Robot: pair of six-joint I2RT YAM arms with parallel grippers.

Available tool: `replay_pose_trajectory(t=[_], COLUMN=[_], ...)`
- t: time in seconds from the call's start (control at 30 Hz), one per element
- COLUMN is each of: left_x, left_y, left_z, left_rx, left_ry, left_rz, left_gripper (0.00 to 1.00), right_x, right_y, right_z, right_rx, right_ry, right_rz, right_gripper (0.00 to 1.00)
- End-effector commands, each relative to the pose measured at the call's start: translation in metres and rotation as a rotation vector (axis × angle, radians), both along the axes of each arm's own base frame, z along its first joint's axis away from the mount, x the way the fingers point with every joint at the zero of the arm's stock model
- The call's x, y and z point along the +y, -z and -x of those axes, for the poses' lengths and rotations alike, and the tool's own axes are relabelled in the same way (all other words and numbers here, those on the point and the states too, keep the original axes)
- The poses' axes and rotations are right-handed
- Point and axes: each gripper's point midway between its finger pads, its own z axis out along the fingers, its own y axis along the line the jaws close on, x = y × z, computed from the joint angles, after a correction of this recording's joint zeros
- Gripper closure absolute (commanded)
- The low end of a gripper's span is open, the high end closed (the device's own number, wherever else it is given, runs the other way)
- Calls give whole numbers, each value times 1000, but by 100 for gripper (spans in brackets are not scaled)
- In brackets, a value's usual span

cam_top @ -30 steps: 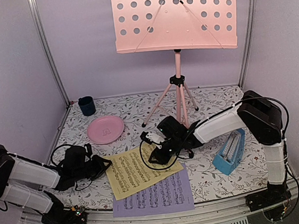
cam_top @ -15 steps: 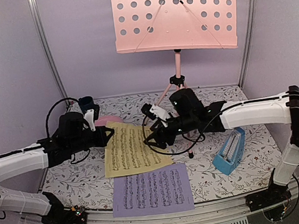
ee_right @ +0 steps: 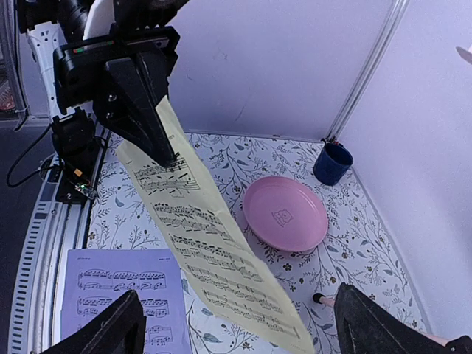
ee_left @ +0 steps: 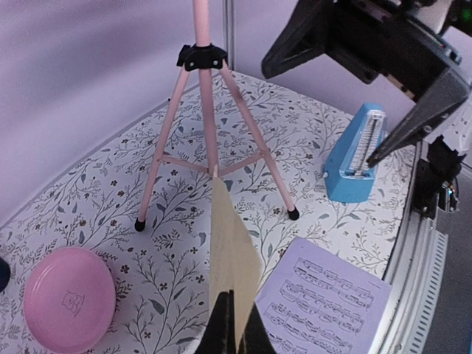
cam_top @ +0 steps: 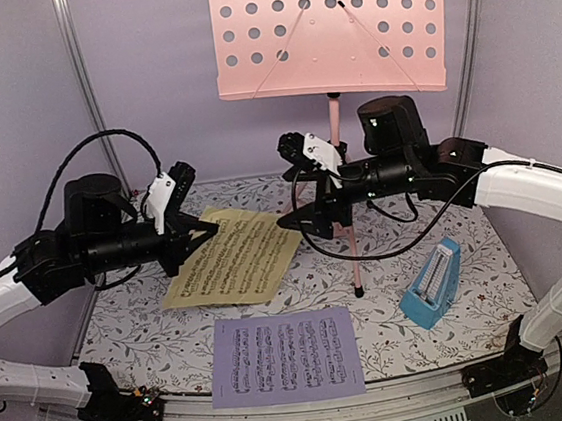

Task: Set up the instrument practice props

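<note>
My left gripper is shut on the left edge of the yellow sheet and holds it in the air, sloping over the table's middle. In the left wrist view the sheet shows edge-on above the closed gripper. My right gripper stands wide open just past the sheet's right end, holding nothing. The sheet hangs between and beyond its fingertips. The lavender sheet lies flat near the front edge. The blue metronome stands at the right. The pink music stand rises at the back centre.
A pink plate and a dark blue cup sit at the back left, hidden behind my left arm in the top view. The stand's tripod legs spread over the back middle. Metal posts and lilac walls close in the sides.
Both arms have risen from the table. The left gripper has lifted the yellow sheet into the air. The right gripper has opened wide and stands off the sheet's right edge.
</note>
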Motion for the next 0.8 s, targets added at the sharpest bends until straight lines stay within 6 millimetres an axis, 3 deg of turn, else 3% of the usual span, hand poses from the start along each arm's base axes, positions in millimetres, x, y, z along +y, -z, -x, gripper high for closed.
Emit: replay_pose_trajectory(t=[0.0,0.13,0.3,0.6,0.7,0.77], left_x=[-10,-29,-50,-60,-63,-61], left_y=[-10,-19,-34,-62,-66,-70], left_z=[27,42,52,59,58,53], left_rx=[-44,-82,-141,-252,-272,-279], left_ry=[130,212,272,300,293,250], left_rz=[-123,-167,-184,-147,-126,-97], left_gripper=[100,100,100,100,100,94], right_x=[3,10,21,17,17,16], right_y=[-12,-13,12,39,34,23], right_z=[29,42,48,47,46,45], right_rx=[-46,-68,-29,34,48,45], right_ry=[-128,-145,-122,-37,-22,-4], right_rz=[52,76,168,245,225,189], right_gripper=[10,13,22,67,100,100])
